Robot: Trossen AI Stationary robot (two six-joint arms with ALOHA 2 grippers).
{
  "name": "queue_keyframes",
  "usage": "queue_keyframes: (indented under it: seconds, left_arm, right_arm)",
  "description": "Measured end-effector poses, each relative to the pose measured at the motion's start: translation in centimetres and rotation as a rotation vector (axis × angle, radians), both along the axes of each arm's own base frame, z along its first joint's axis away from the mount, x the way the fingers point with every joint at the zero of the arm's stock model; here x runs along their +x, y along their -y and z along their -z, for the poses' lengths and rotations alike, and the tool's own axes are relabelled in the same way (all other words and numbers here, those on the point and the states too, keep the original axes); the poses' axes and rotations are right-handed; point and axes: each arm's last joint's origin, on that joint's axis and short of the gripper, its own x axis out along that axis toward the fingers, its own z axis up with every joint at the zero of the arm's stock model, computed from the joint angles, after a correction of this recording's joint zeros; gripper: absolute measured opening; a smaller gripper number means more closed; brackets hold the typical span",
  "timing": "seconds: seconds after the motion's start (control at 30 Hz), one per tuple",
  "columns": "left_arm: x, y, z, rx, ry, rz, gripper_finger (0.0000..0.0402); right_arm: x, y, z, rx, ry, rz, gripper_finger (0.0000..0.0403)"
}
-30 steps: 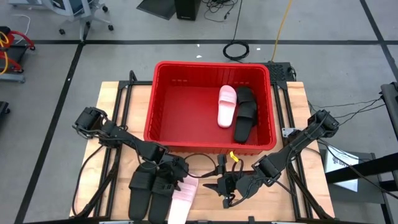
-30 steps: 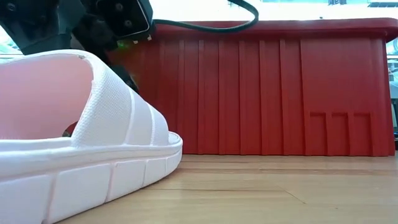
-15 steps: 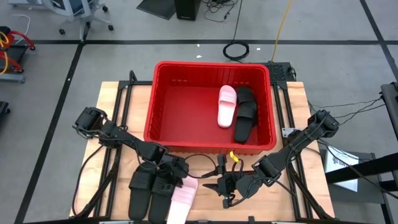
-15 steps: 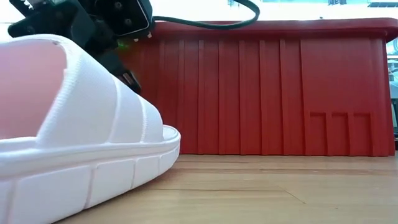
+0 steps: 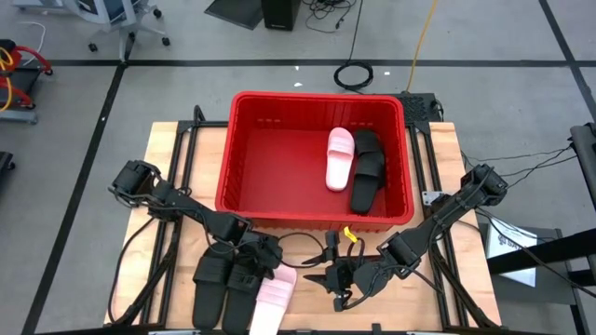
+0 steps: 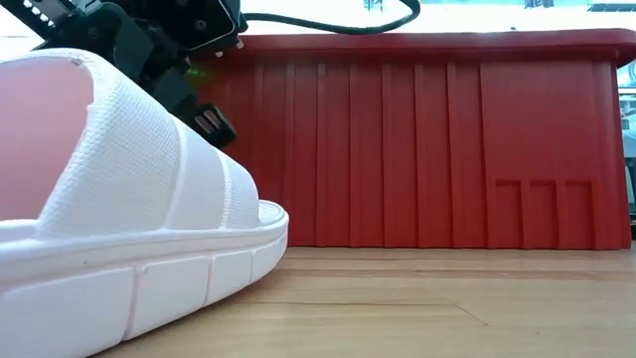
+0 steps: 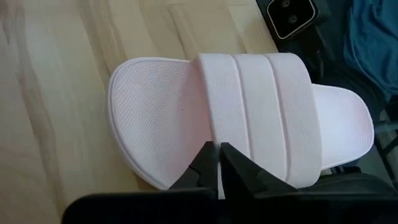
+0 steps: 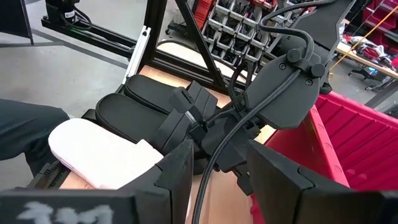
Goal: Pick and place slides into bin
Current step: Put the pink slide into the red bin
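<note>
A light pink slide (image 5: 272, 300) lies sole down near the table's front edge, beside two black slides (image 5: 223, 282). My left gripper (image 7: 217, 152) stands over it, shut on its strap. In the low view the pink slide (image 6: 129, 199) fills the left, with the gripper (image 6: 204, 119) behind its strap. The red bin (image 5: 244, 167) stands at the middle far side; a pink slide (image 5: 339, 158) and a black slide (image 5: 367, 169) lie flat on its floor. My right gripper (image 5: 328, 276) waits open to the pink slide's right, nothing between its fingers. My left gripper pinches the toe-side edge of the pink slide's wide strap (image 7: 214, 134) between its two fingers, close to where the strap meets the sole's side. The fingers come slanting down from the far left. The slide's sole (image 6: 149, 298) rests on the table.
The bin's ribbed near wall (image 6: 417, 149) rises just behind the pink slide. The two black slides lie side by side against the pink slide's left. My right arm (image 5: 438, 219) reaches in from the right, below the bin's near right corner. Bare wood shows at the front right (image 6: 447, 308).
My left gripper has shut on the pink slide's strap. In the low view the slide has shifted a little and its strap stands higher than a second ago; its sole stays on the table.
</note>
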Motion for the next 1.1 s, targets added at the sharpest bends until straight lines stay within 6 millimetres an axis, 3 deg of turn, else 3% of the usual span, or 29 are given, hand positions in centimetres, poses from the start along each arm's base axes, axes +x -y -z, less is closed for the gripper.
queue_keyframes:
  seconds: [0.3,0.6,0.87,1.1]
  left_arm:
    - [0.2,0.1,-0.6,-0.002,0.065,0.027,0.0001]
    - [-0.2,0.0,-2.9,-0.006,0.169,0.044,0.0]
    - [-0.6,0.1,-3.9,-0.066,0.148,0.004,0.0]
    - [-1.4,2.6,-4.5,-0.112,0.188,0.05,0.0017]
  right_arm:
    - [0.0,0.0,0.0,-0.013,0.0,-0.005,0.0139]
    - [-0.3,-0.5,-0.1,-0.088,0.01,-0.05,0.0139]
    - [-0.7,-1.4,-0.6,-0.07,0.058,-0.082,0.0139]
    - [-0.7,-1.4,-0.5,-0.068,0.053,-0.08,0.0139]
